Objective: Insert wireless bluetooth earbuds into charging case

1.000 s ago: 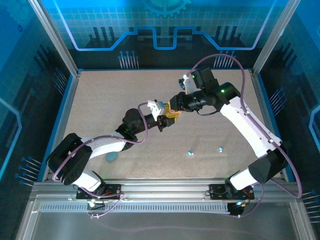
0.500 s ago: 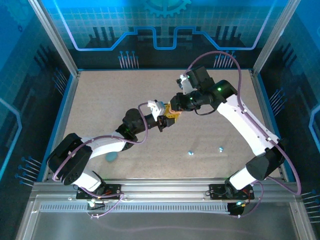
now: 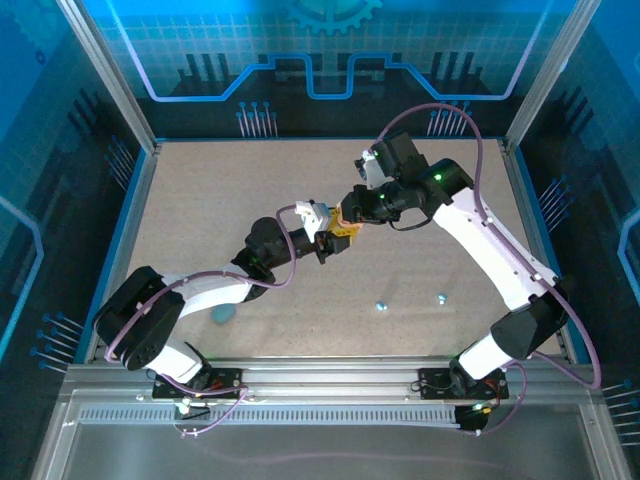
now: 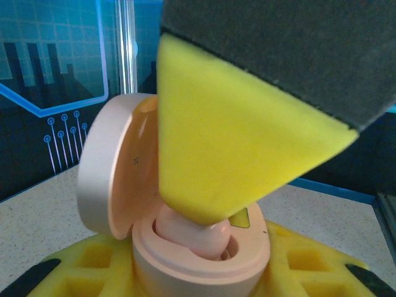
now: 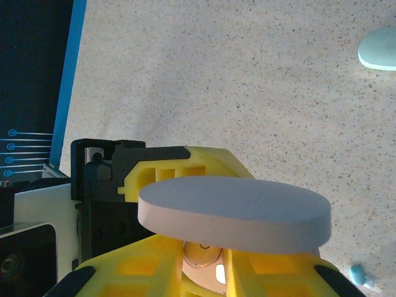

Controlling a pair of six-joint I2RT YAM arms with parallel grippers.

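Right arm (image 3: pixel 482 232) shifted slightly; right jaws are parted at pink earbud (image 4: pixel 193 239) in case (image 4: pixel 185 267) gripped by left jaws.

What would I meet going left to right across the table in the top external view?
pale blue case → left claw, gripping the pink case → blue earbud → second blue earbud. The right claw overlaps the left one, so it is left out.

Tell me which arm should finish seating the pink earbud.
Right. The right gripper is at the pink earbud inside the open case, while the left gripper is occupied holding that case.
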